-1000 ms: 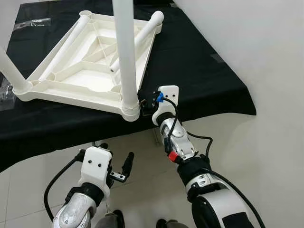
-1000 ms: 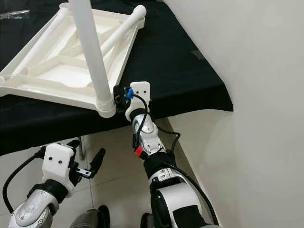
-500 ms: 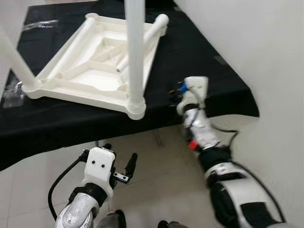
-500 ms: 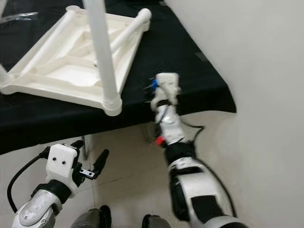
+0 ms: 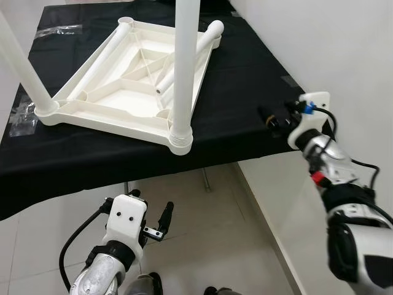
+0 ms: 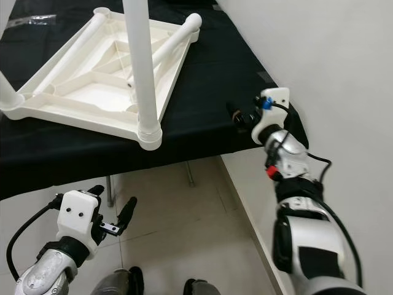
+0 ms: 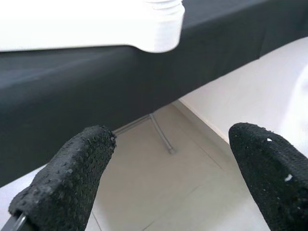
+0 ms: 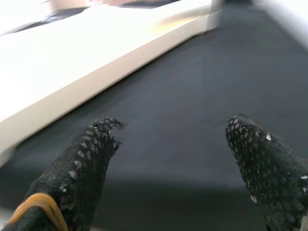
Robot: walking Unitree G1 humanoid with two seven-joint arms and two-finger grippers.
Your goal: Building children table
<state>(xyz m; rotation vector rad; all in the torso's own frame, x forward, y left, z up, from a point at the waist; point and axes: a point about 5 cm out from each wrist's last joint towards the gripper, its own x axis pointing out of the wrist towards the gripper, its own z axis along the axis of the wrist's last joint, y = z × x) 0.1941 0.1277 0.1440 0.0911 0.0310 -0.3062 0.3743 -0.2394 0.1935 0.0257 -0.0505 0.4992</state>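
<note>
Now | right tool (image 5: 268, 118) fingers apart, above black cloth (image 5: 245, 92) | upturned white table (image 5: 132, 86) well left

A black-draped table (image 5: 258, 80) bears an upturned white children's table (image 5: 132, 92).

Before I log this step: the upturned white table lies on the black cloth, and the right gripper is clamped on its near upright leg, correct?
No. In the left eye view the right gripper hangs open over the black cloth, apart from the near upright leg. The upturned white table does lie there.
</note>
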